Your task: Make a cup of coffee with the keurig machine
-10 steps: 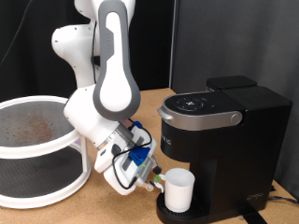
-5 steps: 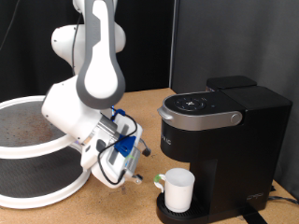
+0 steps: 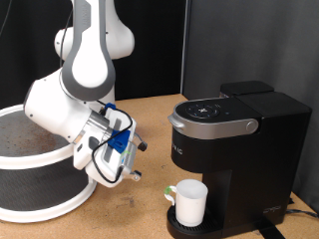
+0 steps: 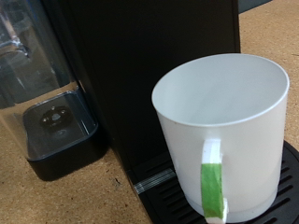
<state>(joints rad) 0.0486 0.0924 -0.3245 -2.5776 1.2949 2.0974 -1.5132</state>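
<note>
Cup (image 3: 189, 202): white mug standing upright on the drip tray (image 4: 177, 191) of the keurig machine (image 3: 234, 149), under the brew head; its handle, with a green strip on it, faces the wrist camera.
Keurig machine: black, on the wooden worktop (image 3: 150, 214), at the exterior view's right; lid down.
Gripper (image 3: 132, 174): in the air to the exterior view's left of the cup, well apart from it, beside the round white mesh stand (image 3: 40, 194).
Jaws: nothing shows between them; whether they stand open or closed I cannot tell, as cables and the blue mount crowd the exterior view and the wrist view shows no fingers.
Change: half a second ago the gripper hung near the cup's handle, and a second ago it was right at the cup; it has since drawn back and risen, while the cup has kept its place on the tray.
Risk: the cup looks centred, but a careless return sweep of the arm could clip the handle and push it off the tray's middle, so the brew would miss it.
Risk: the arm sits close to the mesh stand and could knock it.
</note>
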